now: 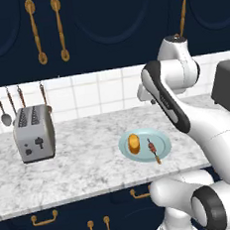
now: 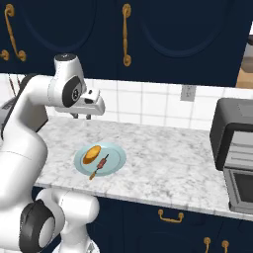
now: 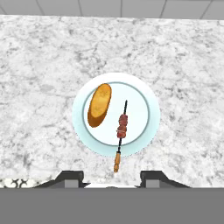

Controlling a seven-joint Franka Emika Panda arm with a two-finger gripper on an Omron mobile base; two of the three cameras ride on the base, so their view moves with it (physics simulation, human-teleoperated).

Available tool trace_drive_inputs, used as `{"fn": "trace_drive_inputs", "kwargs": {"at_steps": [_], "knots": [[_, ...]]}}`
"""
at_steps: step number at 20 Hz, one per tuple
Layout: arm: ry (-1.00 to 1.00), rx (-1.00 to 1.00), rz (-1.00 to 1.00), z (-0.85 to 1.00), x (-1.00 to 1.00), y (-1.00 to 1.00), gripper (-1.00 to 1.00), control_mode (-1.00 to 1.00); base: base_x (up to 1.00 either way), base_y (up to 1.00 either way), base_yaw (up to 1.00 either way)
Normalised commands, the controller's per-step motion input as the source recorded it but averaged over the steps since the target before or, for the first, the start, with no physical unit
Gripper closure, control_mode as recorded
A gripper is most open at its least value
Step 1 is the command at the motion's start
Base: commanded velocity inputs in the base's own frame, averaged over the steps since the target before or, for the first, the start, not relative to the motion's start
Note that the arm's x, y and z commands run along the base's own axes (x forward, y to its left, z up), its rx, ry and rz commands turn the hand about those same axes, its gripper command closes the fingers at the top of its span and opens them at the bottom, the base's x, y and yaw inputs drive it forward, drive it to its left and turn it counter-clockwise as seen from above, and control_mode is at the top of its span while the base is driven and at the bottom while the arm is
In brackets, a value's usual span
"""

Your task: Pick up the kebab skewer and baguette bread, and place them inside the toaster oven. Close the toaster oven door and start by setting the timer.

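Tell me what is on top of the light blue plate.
On the light blue plate lie the baguette bread and the kebab skewer, side by side and apart. The skewer's handle end sticks out past the rim. The plate surface directly beneath them is covered.

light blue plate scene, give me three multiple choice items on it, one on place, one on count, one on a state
1. Where does the baguette bread lie?
A. on the light blue plate
B. in the silver toaster
C. on the bare counter

2. How many food items are on the plate?
A. one
B. two
C. four

3. What is the hand doing?
A. gripping the kebab skewer
B. gripping the baguette
C. hovering above the plate, holding nothing

Answers:
1 A, the baguette rests inside the plate's rim.
2 B, baguette and skewer lie side by side.
3 C, the fingertips stand apart above the plate with nothing between them.
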Motion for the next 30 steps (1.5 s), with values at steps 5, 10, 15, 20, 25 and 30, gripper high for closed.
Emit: {"fn": "trace_drive_inputs", "kwargs": {"at_steps": [5, 10, 15, 20, 25, 30], "knots": [[0.00, 0.00, 0.00, 0.00, 0.00, 0.00, -1.00, 1.00, -0.02, -0.02, 0.00], [0.00, 0.00, 0.00, 0.00, 0.00, 0.00, -1.00, 1.00, -0.22, -0.76, 0.00], [0.00, 0.00, 0.00, 0.00, 0.00, 0.00, -1.00, 1.00, -0.12, -0.98, 0.00], [0.00, 0.00, 0.00, 0.00, 0.00, 0.00, -1.00, 1.00, 0.00, -0.69, 0.00], [0.00, 0.00, 0.00, 0.00, 0.00, 0.00, -1.00, 1.00, 0.10, -0.33, -0.04], [0.00, 0.00, 0.00, 0.00, 0.00, 0.00, -1.00, 1.00, 0.36, -0.05, -0.07]]}}
